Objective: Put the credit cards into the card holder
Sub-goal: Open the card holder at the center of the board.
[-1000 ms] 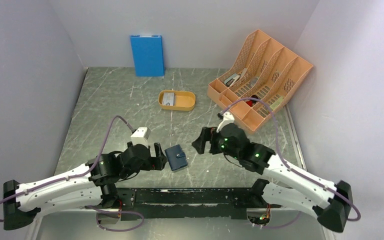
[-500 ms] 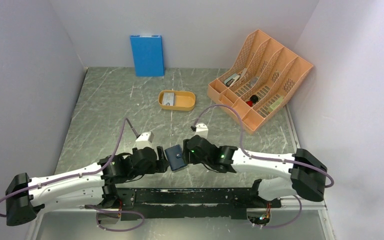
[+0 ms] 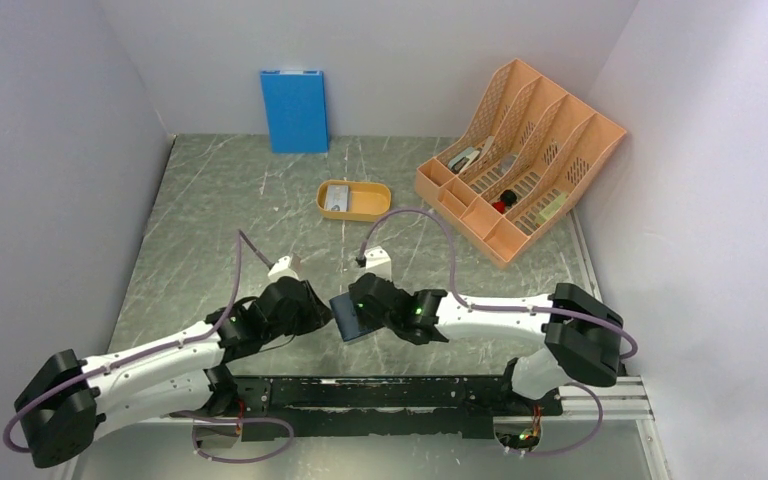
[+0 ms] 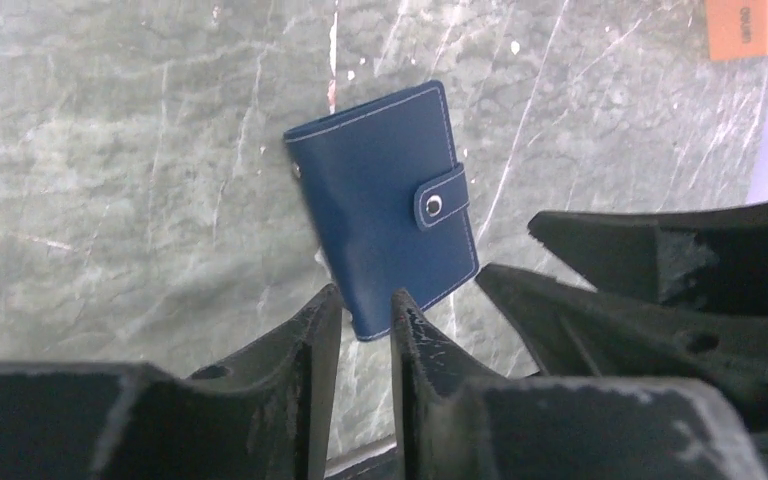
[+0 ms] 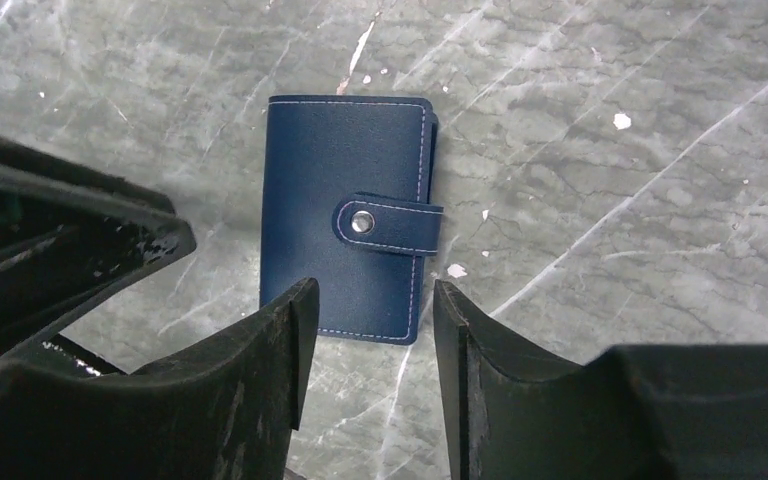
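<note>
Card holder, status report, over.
Left claw narrow at card holder corner, grip unclear. Right claw open at its edge. Snap fastened; credit cards in orange tray. Nothing blocking.

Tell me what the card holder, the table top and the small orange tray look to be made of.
Card holder: likely leather or faux leather, smooth matte navy, with pale edge stitching and a shiny metal-looking snap. Table top: marble-look grey-green surface with pale veins and slight sheen; stone or printed laminate, cannot tell. Orange tray: probably moulded plastic, given its uniform colour and rounded rim.
</note>
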Available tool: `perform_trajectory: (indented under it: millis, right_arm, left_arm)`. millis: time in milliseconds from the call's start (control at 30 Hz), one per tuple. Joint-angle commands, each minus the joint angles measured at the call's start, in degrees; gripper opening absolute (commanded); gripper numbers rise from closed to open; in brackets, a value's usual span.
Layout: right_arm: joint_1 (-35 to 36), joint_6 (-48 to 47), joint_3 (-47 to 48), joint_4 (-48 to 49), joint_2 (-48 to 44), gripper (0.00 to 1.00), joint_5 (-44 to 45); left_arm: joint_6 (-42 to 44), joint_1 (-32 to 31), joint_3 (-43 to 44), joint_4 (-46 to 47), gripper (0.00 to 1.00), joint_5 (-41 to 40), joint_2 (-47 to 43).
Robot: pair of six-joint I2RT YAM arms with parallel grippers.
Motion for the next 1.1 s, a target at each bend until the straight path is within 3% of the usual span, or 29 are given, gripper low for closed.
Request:
perform_trajectory:
  millis: [0, 200, 433, 1067]
  right_arm:
    - [0.68, -1.54, 2.70, 0.02, 1.70, 0.48, 1.54]
    - [0.74, -0.79, 4.78, -0.23, 4.81, 0.46, 0.06]
    - [0.78, -0.92, 7.58, -1.91, 8.52, 0.44, 0.19]
    - [0.85, -1.06, 11.74, -5.92, 15.86, 0.39, 4.75]
  left_arm:
    - [0.21, 4.15, 0.02, 9.63, 0.26, 7.38, 3.57]
    - [-0.19, 9.05, 0.52, 16.01, 0.05, 13.02, 10.72]
    - [-0.80, 11.77, 0.36, 21.32, 0.05, 17.82, 16.68]
    - [-0.67, 13.67, -2.27, 25.55, 0.05, 19.14, 23.96]
